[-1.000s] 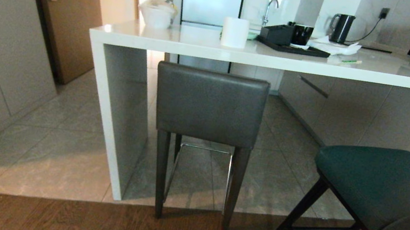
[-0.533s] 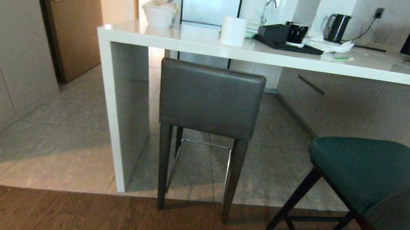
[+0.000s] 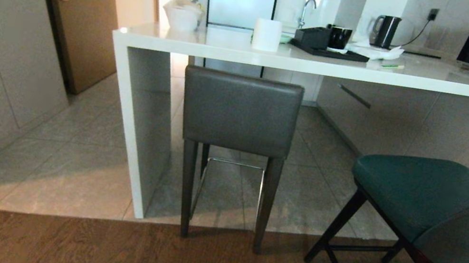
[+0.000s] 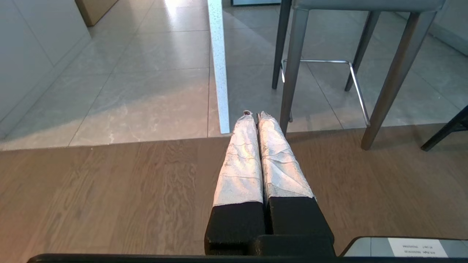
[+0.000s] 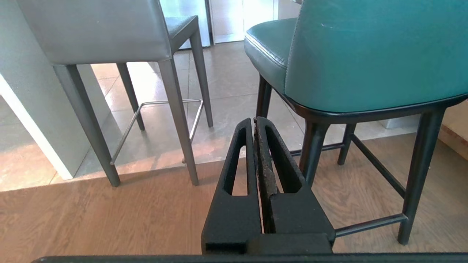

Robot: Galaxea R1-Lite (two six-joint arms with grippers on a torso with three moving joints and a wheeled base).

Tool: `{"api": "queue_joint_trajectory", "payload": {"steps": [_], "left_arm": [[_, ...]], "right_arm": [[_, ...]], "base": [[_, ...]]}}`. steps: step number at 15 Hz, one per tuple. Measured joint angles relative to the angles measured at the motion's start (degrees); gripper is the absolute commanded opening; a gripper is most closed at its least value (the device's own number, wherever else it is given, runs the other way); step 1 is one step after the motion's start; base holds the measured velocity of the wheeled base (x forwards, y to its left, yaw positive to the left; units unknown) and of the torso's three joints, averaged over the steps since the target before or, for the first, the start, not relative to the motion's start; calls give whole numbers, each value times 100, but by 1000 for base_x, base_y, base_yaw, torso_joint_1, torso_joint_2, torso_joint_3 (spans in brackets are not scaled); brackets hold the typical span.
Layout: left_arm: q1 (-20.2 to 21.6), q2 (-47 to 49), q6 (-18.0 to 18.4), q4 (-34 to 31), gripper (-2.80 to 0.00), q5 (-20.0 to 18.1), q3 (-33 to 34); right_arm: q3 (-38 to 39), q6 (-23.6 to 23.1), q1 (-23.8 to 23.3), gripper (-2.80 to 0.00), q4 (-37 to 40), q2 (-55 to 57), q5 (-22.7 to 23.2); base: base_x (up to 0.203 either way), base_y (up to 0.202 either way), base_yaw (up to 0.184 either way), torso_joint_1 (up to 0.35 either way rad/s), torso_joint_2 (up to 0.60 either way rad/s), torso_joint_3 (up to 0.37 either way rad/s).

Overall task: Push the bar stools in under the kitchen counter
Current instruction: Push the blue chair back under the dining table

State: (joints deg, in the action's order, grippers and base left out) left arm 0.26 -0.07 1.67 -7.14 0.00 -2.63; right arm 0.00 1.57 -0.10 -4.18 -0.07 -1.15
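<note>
Grey stool (image 3: 239, 112) at 12 o'clock in the head view, back just below the kitchen counter (image 3: 323, 65) edge; teal stool (image 3: 437, 210) at 4 o'clock, well out. Left wrist: left gripper (image 4: 255, 115) pressed together, empty. Right wrist: right gripper (image 5: 255, 122) likewise, near the teal stool. Push low and square on the back, to avoid tipping.

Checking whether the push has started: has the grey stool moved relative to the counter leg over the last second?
No. The grey stool keeps its spot beside the counter's white panel leg; only the camera view shifted.
</note>
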Motion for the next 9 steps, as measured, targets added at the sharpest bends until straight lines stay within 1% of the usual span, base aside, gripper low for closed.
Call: {"api": "queue_joint_trajectory", "payload": {"steps": [5,7,9], "left_arm": [[1,0,-1,0,-280,-13,7],[10,0,20,1,-280,-25,7],[12,0,20,-1,-280,-23,7]], "right_arm": [[0,-1,0,-280,2,0,0],[0,0,0,-280,11,0,2],[0,0,2,-280,2,0,0]], "base": [[0,0,0,0,0,0],[1,-140,6,2,3,5],[0,-197,1,1,5,3]]}}
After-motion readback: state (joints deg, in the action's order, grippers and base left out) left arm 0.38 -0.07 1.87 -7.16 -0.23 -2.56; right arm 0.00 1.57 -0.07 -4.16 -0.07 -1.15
